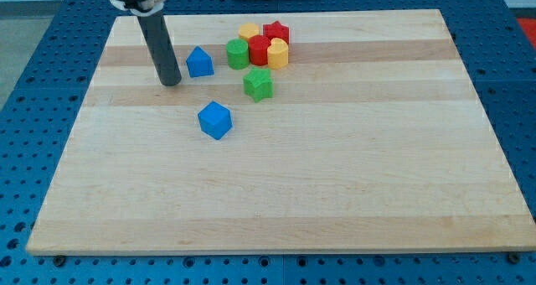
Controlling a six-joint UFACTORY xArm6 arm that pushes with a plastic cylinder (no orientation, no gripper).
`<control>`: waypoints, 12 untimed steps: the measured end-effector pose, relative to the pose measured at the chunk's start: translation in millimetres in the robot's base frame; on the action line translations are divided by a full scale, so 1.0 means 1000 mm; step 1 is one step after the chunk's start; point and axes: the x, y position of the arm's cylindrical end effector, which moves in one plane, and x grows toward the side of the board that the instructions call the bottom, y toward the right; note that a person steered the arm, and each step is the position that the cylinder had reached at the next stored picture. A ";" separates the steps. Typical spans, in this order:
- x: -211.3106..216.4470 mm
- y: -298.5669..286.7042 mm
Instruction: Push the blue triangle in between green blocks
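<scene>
The blue triangle [199, 62] lies near the view's top, left of the block cluster. My tip [170, 81] rests on the board just left of it and slightly lower, a small gap apart. A green round block [238, 54] sits right of the blue triangle, close to it. A green star block [258, 84] lies below and right of the round one. The gap between the two green blocks opens toward the blue triangle.
A blue cube [215, 120] lies below the blue triangle. A red block [259, 49], a red star [275, 32], a yellow block [249, 32] and a yellow heart [278, 54] cluster right of the green round block. The wooden board [335, 168] sits on a blue perforated table.
</scene>
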 end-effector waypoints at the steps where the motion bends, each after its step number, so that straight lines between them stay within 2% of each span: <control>1: -0.009 -0.023; 2: -0.036 -0.035; 3: -0.043 0.012; 4: -0.043 0.013; 8: -0.016 0.090; 10: -0.013 0.084; 12: 0.054 0.058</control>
